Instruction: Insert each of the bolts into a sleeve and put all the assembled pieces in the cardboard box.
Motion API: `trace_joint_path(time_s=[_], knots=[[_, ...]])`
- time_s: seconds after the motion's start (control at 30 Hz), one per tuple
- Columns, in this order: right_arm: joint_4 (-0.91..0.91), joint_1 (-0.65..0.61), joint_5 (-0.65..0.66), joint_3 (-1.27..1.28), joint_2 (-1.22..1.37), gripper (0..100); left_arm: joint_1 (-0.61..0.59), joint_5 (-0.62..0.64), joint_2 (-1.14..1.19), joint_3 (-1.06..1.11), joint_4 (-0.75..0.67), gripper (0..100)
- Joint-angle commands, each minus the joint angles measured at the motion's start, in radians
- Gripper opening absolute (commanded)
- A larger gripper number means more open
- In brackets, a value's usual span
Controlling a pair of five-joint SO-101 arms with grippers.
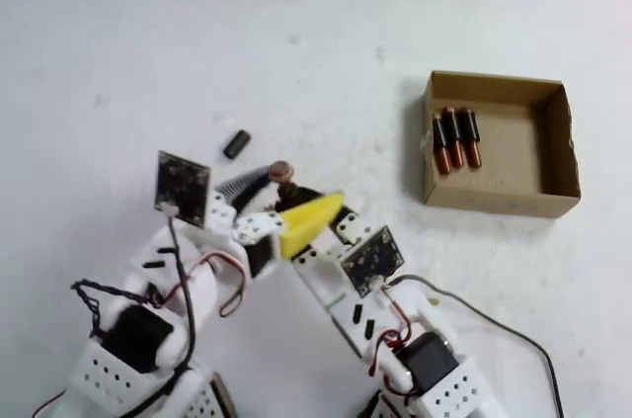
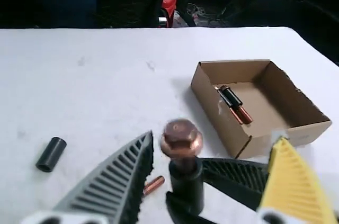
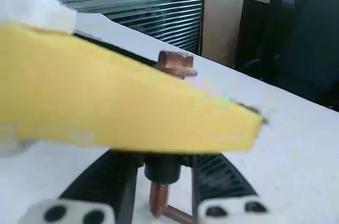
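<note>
right tool (image 1: 296, 207) is gripping black sleeve (image 2: 185, 184) with copper bolt (image 2: 181, 138) sitting in it; left tool (image 1: 254, 197) alongside, grip state cannot tell.

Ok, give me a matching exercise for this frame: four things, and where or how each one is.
1 loose sleeve
2 bolt
3 assembled pieces
4 left gripper

A in the cardboard box
B open, astride the bolt
C lying on the table
D upright in the held sleeve, right gripper shut on it

Pairs: 1-C, 2-D, 3-A, 4-B
</note>
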Motion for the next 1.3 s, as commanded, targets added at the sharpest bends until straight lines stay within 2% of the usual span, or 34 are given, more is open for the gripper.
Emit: trace_joint_path(time_s=[0.0,0.17,0.27,0.33,0.5,0.6,0.7,0.83,0.93,1.13,1.27], knots=[[0.001,0.012,-0.008,0.009,-0.010,1.7,-0.027,-0.012,-0.005,-0.017,-0.080,35],[0.001,0.012,-0.008,0.009,-0.008,1.7,-0.030,-0.028,-0.005,-0.017,-0.132,35],[0.001,0.012,-0.008,0.009,-0.007,1.7,-0.035,-0.103,-0.005,-0.035,-0.110,35],[0.001,0.013,-0.006,0.009,-0.005,1.7,-0.081,-0.115,-0.005,-0.081,-0.072,35],[0.002,0.013,-0.006,0.009,-0.004,1.7,-0.242,-0.118,-0.005,-0.293,0.201,34],[0.002,0.013,-0.006,0.009,-0.004,1.7,-0.271,-0.120,-0.005,-0.410,0.397,27],[0.012,0.013,-0.006,0.009,-0.004,1.7,-0.271,-0.155,-0.005,-0.476,0.508,16],[0.051,0.013,-0.006,0.009,-0.010,1.7,-0.271,-0.288,-0.005,-0.471,0.537,2],[0.051,0.013,-0.006,0.009,-0.010,1.7,-0.295,-0.334,-0.005,-0.434,0.562,4],[0.051,0.065,-0.006,0.009,-0.008,1.7,-0.444,-0.336,-0.005,-0.339,0.566,2],[0.051,0.093,-0.006,0.009,-0.008,1.7,-0.472,-0.334,0.001,-0.279,0.566,2]])
